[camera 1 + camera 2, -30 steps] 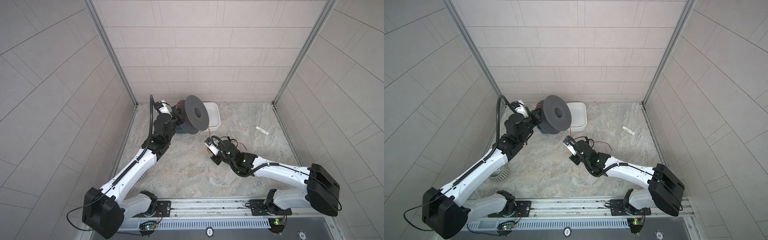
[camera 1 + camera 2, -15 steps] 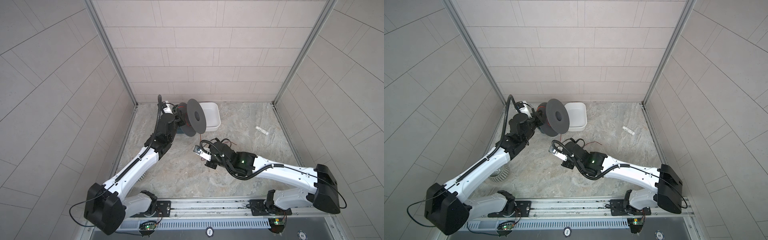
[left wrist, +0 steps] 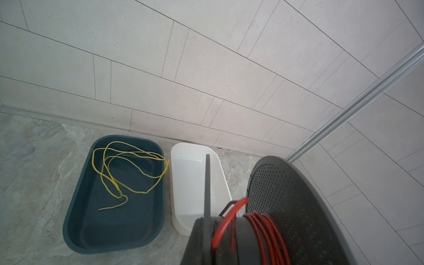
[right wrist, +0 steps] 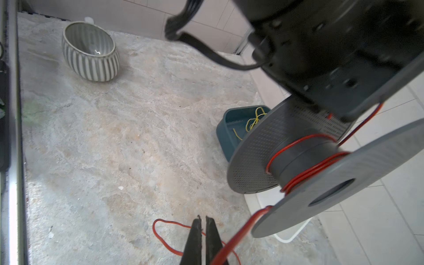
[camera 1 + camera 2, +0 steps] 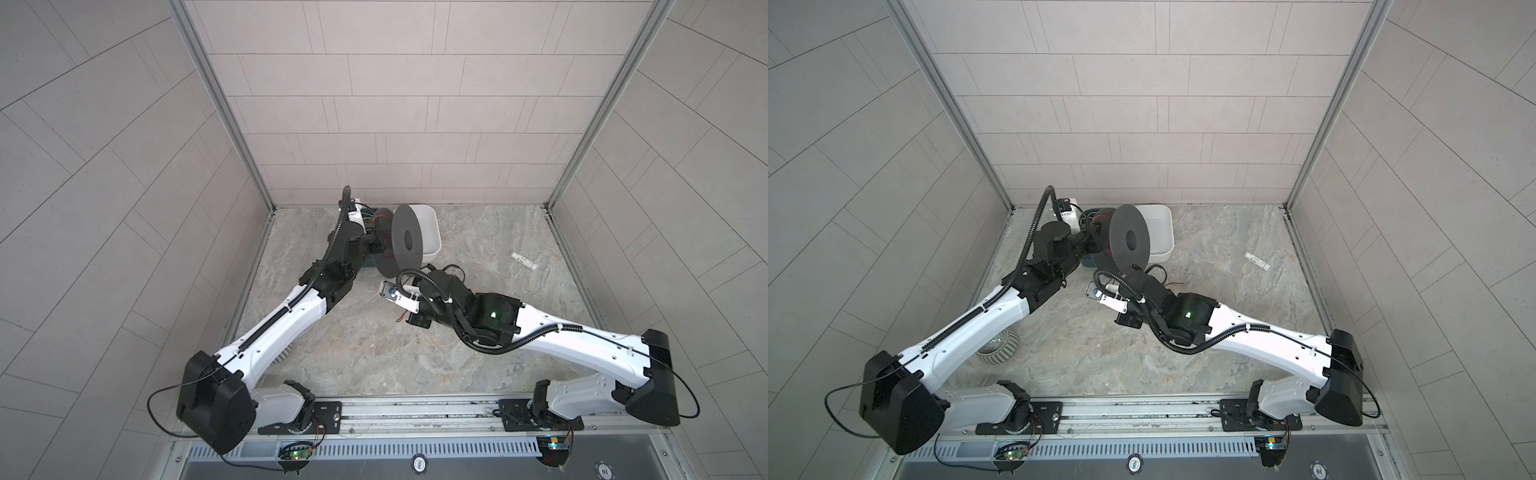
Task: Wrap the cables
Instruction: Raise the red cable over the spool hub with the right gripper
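My left gripper (image 5: 375,246) is shut on a grey spool (image 5: 406,240) and holds it off the floor in front of the white tray; its fingers are hidden behind the flange. The red-orange cable (image 3: 263,229) lies in several turns on the hub (image 4: 300,158). In the right wrist view one strand (image 4: 243,227) runs taut from the outer flange's rim down past my right gripper (image 4: 203,231), whose fingers are shut just below the spool. Where the strand meets the fingers is cut off by the frame edge. A loose red loop (image 4: 158,236) lies on the floor beyond the fingertips.
A dark teal tray (image 3: 75,206) holding a yellow-green wire (image 3: 110,181) sits by the back wall, next to the white tray (image 3: 175,183). A striped bowl (image 4: 91,66) stands under my left arm (image 5: 984,316). A small white tube (image 5: 523,261) lies at the right.
The left arm has moved to the right and turned the spool, so its flange now faces more sideways. The right gripper has moved left along the floor to below the spool.
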